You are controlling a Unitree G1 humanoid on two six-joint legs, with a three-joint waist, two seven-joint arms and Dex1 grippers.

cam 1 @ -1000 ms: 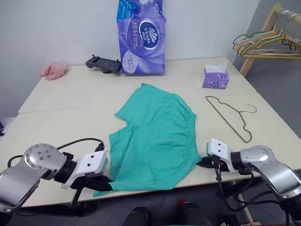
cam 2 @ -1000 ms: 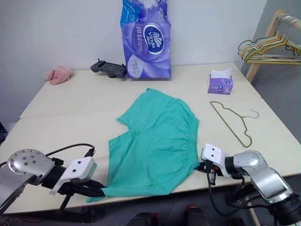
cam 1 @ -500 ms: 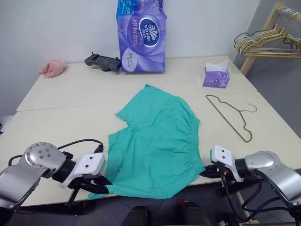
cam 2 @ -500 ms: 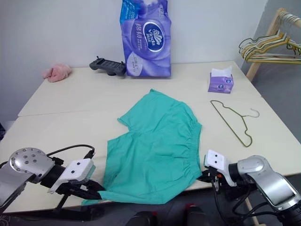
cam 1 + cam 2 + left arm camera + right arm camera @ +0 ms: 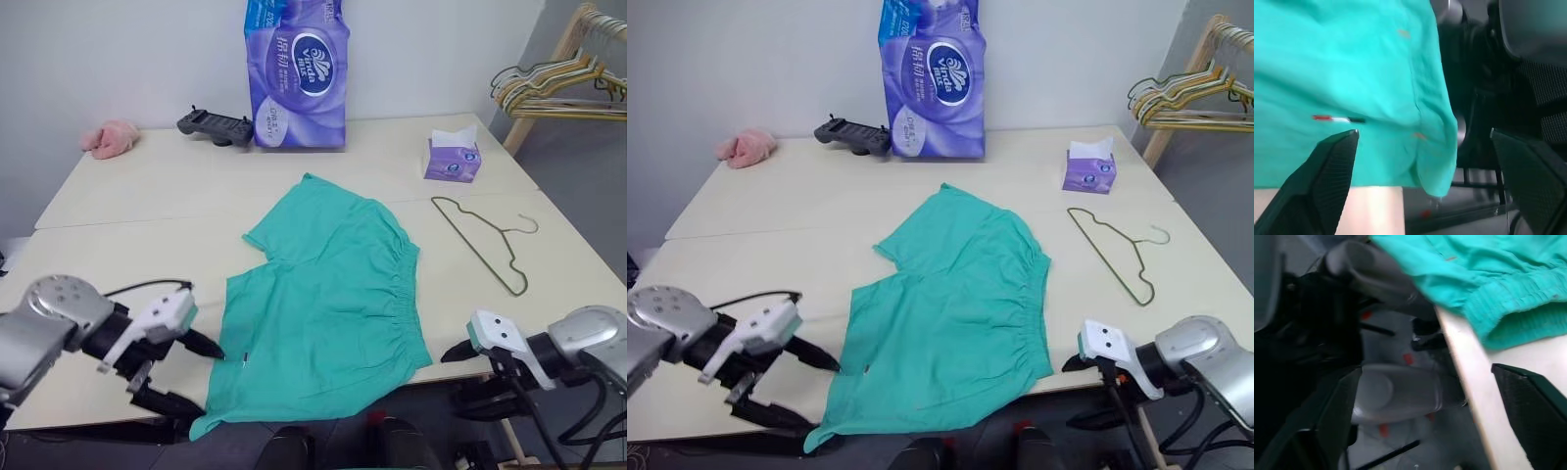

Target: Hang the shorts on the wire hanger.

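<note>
The teal-green cloth shorts (image 5: 328, 313) lay flat on the pale wooden table (image 5: 137, 211), with one leg corner draped over the near edge. The thin olive-grey wire hanger (image 5: 482, 242) lay bare on the table, well apart to the right of the shorts. The left tool (image 5: 191, 372) sat just beside the draped corner, fingers spread apart and holding nothing. The right tool (image 5: 453, 354) hung off the near edge by the gathered waistband, jaws likewise apart and empty; its fingertips were partly hidden.
</note>
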